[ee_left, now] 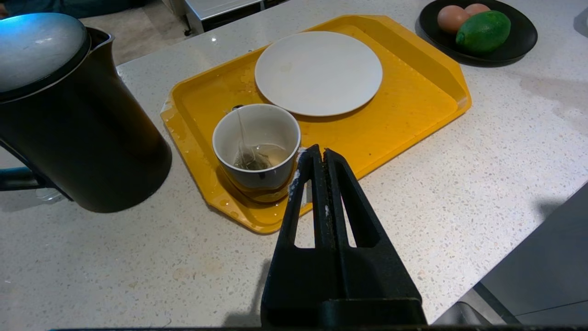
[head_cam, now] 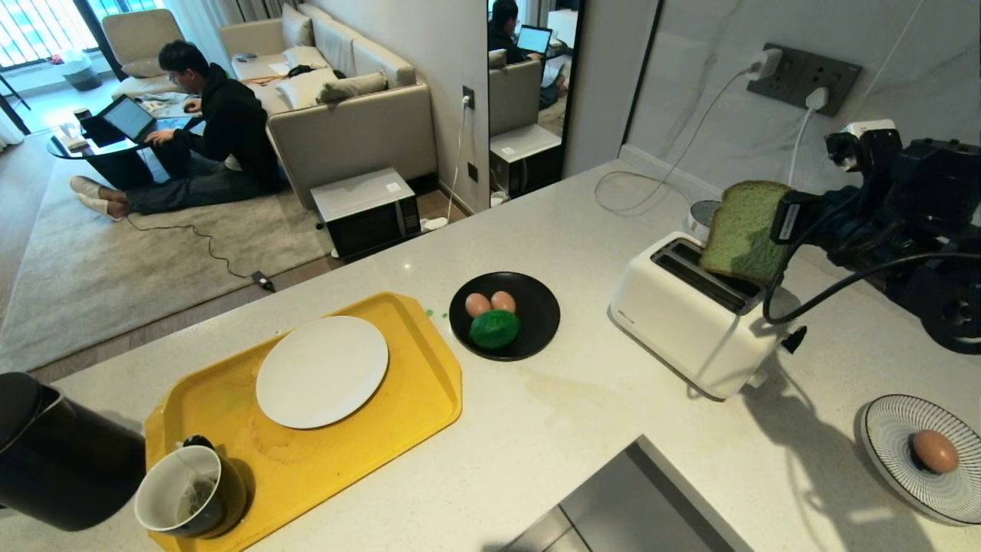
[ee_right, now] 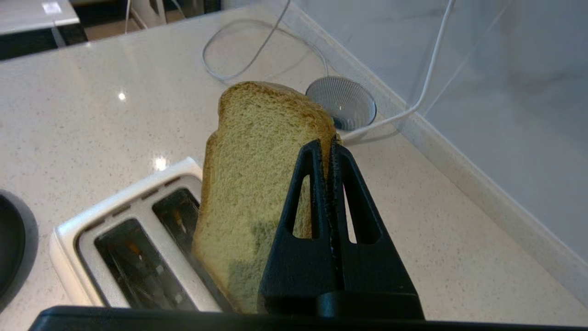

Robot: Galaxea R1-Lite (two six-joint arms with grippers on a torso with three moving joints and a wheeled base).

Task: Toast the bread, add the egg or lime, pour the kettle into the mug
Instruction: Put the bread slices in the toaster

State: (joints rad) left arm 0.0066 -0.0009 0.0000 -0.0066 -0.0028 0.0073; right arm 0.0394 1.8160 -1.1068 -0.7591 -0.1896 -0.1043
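One slice of pale green bread [head_cam: 747,230] stands tilted at the toaster's [head_cam: 690,322] far slot, its lower edge at the slot mouth and most of the slice above it, while the near slot is unfilled. The right gripper [ee_right: 325,146] pinches the slice's edge, fingers closed narrow on the crust, with its arm reaching in from the right over the counter [head_cam: 613,429]. A small ribbed white dish [ee_right: 341,102] sits just behind the toaster by the wall, near the white cables running up to the wall sockets [head_cam: 801,77].

Left of the toaster, well apart from it, a black plate [head_cam: 536,322] carries two paired eggs [head_cam: 489,303] and the lime [head_cam: 494,328], the lime touching both. On the right near corner a striped plate [head_cam: 893,452] holds the single egg [head_cam: 933,451].

Farther left lies a yellow tray [head_cam: 414,399] with an unladen white plate [head_cam: 322,371] and the mug [head_cam: 184,491], which has a tea bag and a little liquid inside. The kettle [head_cam: 54,460] stands on the counter just beside the tray's corner, lid shut. The left gripper [ee_left: 319,151] hovers near the mug with its fingers pressed together, holding nothing.

Beyond the counter a person [head_cam: 207,138] sits on the floor at a laptop [head_cam: 129,116], by a sofa [head_cam: 345,100].
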